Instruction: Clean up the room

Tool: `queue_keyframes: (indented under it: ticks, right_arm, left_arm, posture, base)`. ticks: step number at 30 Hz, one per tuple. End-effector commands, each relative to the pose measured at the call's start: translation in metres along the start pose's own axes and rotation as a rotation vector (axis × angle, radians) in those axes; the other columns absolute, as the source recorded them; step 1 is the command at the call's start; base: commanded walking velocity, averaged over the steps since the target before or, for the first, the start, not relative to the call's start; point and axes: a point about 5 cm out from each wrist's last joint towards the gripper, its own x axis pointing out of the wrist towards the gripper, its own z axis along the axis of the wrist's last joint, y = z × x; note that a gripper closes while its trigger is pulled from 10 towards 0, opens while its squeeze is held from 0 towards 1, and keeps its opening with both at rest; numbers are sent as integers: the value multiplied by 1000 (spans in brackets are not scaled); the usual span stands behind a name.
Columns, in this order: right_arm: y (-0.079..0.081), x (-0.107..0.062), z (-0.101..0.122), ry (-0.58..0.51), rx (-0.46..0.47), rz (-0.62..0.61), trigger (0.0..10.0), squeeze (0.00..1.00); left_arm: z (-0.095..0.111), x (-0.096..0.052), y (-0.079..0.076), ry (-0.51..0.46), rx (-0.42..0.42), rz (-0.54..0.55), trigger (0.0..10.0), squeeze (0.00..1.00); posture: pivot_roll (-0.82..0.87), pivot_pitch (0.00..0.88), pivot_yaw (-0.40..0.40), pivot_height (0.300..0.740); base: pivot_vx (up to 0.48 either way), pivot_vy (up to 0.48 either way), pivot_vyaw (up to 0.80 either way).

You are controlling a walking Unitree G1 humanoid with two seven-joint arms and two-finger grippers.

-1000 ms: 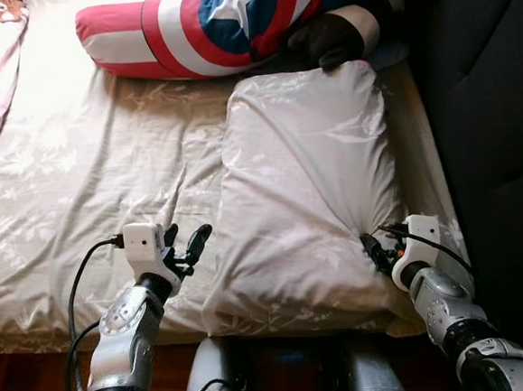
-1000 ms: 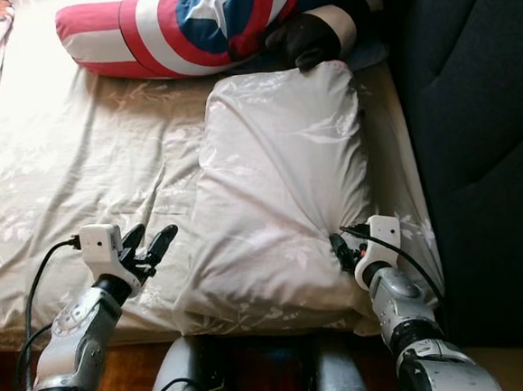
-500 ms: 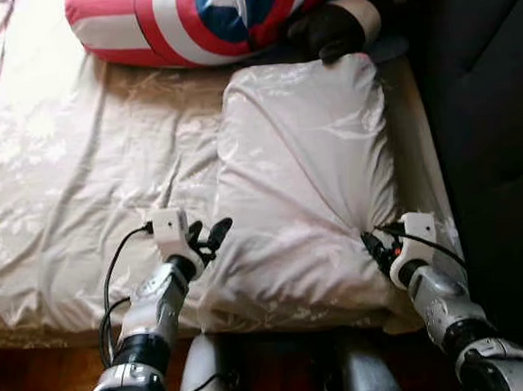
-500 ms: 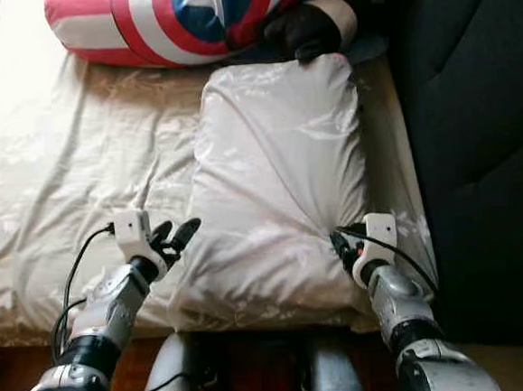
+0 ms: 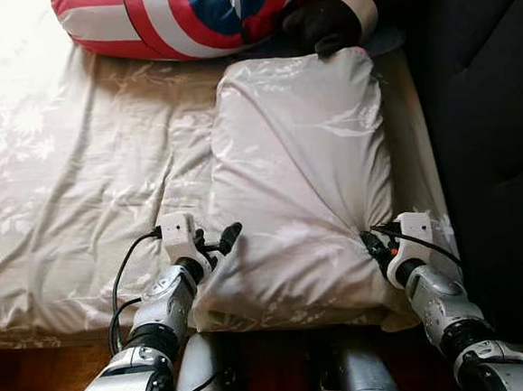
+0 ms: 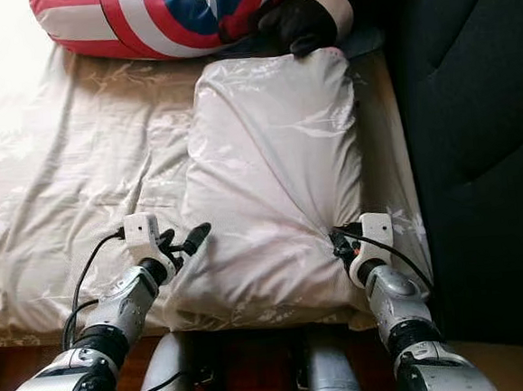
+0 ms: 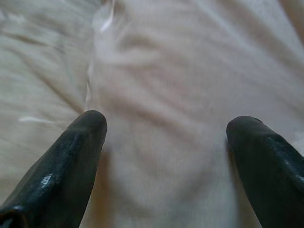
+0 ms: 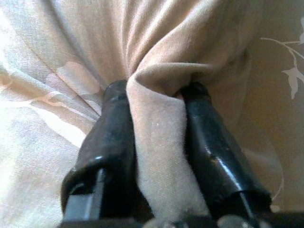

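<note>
Pillow (image 5: 301, 183) lies on the bed (image 5: 70, 183); my right pincer (image 8: 154, 137) pinches a fold at its near-right edge, my left pincer (image 7: 166, 128) spread against its near-left corner.

The pale cream satin pillow (image 5: 301, 183) lies on the bed (image 5: 79, 174), between the left gripper (image 5: 218, 244) and the right gripper (image 5: 374, 245). Far past both grippers, the red, white and blue striped bolster cushion (image 5: 184, 16) lies across the bed, behind the pillow.
</note>
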Motion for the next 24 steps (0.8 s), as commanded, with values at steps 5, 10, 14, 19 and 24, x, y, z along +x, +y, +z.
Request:
queue_keyframes:
  ticks: [5,10,14,19,24]
  right_arm:
    - [2,-14,-57,209,14,6,0,0]
    - [4,-15,-59,199,9,26,0,0]
    - [6,-15,-60,191,10,41,0,0]
    - [11,-16,-59,160,14,86,0,0]
    - [17,-16,-57,134,19,123,0,0]
  left_arm:
    - [-21,-5,3,59,-57,30,10000,0]
    - [-31,-9,5,85,-107,70,10000,0]
    - [-36,-10,6,103,-99,90,10000,0]
    - [-40,-11,3,117,-103,81,10000,0]
    - [-44,-12,4,123,-128,85,10000,0]
  posture:
    - [-78,449,-17,652]
    - [-103,465,-28,652]
    - [-118,475,-36,652]
    - [-128,490,-49,652]
    - [-142,514,-62,652]
  base:
    - [0,0,0]
    - [0,0,0]
    - [0,0,0]
    - [0,0,0]
    - [0,0,0]
